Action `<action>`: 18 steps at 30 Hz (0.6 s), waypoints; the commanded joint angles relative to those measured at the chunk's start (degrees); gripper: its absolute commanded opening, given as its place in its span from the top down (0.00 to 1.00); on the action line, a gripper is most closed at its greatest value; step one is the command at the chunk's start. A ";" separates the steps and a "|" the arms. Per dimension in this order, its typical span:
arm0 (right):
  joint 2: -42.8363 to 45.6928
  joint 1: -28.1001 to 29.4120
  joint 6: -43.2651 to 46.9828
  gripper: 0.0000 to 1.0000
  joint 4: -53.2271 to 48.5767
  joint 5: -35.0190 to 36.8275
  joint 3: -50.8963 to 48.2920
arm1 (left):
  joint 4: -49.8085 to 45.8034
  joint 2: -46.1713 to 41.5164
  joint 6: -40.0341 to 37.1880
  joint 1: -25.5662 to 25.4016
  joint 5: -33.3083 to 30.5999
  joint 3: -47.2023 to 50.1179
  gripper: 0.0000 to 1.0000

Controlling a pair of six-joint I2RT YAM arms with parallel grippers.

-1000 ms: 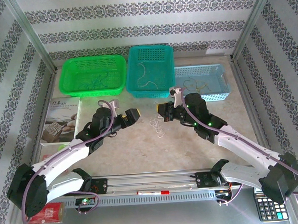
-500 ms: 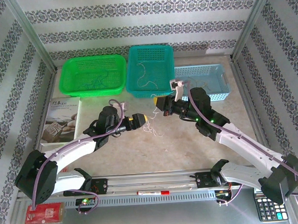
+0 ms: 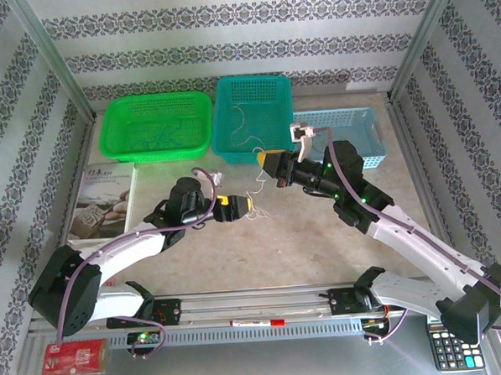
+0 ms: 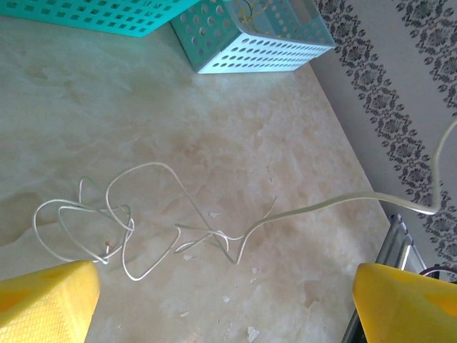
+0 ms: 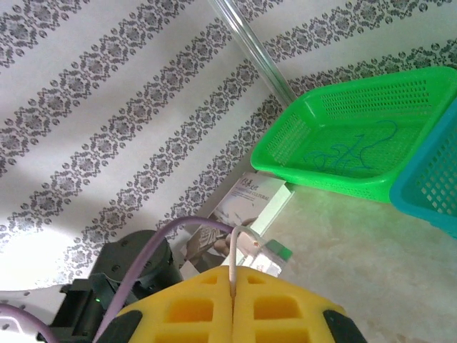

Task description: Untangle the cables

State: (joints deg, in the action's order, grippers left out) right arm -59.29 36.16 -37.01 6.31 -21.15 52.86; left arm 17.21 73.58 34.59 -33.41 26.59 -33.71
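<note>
The cables (image 4: 128, 229), before the teal basket (image 3: 253, 78), look light and limp. Our right gripper (image 5: 233, 286) pinches one strand (image 5: 232, 261); our left gripper (image 4: 225, 307), spread wide, should take the knot (image 4: 214, 236).

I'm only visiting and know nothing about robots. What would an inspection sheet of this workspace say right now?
Surface: beige table, a few small flecks near the wires.
Job's things: white wires tangled on the table; one strand rises to the right hand. Loose wires lie in the green basket, teal basket and blue basket.
Clutter: booklet, calculator, red pack, pen.
Hands: left hand open by the tangle; right hand shut on the strand.
Cables: purple cables run along both arms.
Surroundings: patterned walls, metal frame.
</note>
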 commanded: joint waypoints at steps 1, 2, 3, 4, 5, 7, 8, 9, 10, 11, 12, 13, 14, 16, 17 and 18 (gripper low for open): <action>0.81 0.95 -0.87 1.00 2.03 -0.85 2.09 | 3.90 1.38 -3.03 -1.17 0.33 -2.24 0.08; 0.73 1.18 -0.98 1.00 2.11 -0.73 2.28 | 4.41 1.81 -3.01 -1.30 0.14 -2.49 0.08; 0.51 1.62 -1.02 1.00 2.15 -0.66 2.42 | 4.75 2.35 -3.12 -1.47 -0.16 -2.79 0.08; 0.34 1.99 -1.19 1.00 2.44 -0.56 2.60 | 5.12 2.82 -3.28 -1.64 -0.46 -3.19 0.08; 0.14 2.38 -1.41 1.00 2.72 -0.56 2.75 | 5.38 3.28 -3.37 -1.75 -0.72 -3.53 0.08; -0.30 3.23 -1.73 1.00 3.31 -0.55 3.54 | 6.17 4.48 -3.48 -1.83 -1.27 -4.44 0.08; -0.50 3.60 -1.83 1.00 3.53 -0.56 3.92 | 6.66 5.00 -3.48 -1.92 -1.44 -4.74 0.08; -0.83 3.87 -1.83 1.00 3.70 -0.60 4.59 | 7.17 5.71 -3.52 -2.02 -1.62 -5.03 0.09; -1.08 4.09 -1.83 1.00 3.79 -0.71 5.39 | 7.72 6.37 -3.50 -2.04 -1.63 -5.37 0.11; -1.22 4.24 -1.96 1.00 3.93 -0.73 6.10 | 8.27 6.95 -3.47 -2.15 -1.63 -5.51 0.15; -1.51 4.34 -2.17 1.00 4.13 -0.82 7.07 | 8.98 7.77 -3.41 -2.17 -1.40 -5.57 0.20; -1.82 4.29 -2.35 1.00 4.42 -0.97 8.07 | 9.75 8.54 -3.23 -2.19 -1.05 -5.52 0.26; -2.00 4.30 -2.57 1.00 4.63 -1.13 9.17 | 10.44 9.24 -2.97 -2.20 -0.78 -5.39 0.33; -2.76 4.13 -3.12 1.00 5.37 -1.53 11.96 | 12.65 10.58 -2.06 -2.23 -0.18 -4.72 0.46; -3.02 3.95 -3.39 1.00 5.74 -1.92 13.20 | 13.66 11.09 -1.63 -2.21 0.06 -4.40 0.51; -3.51 3.77 -3.71 1.00 6.24 -2.20 14.71 | 14.63 11.49 -1.18 -2.21 0.20 -3.76 0.55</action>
State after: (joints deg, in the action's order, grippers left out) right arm -62.37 39.99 -39.31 8.25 -21.63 63.29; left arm 25.93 84.07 32.93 -34.89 25.89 -37.89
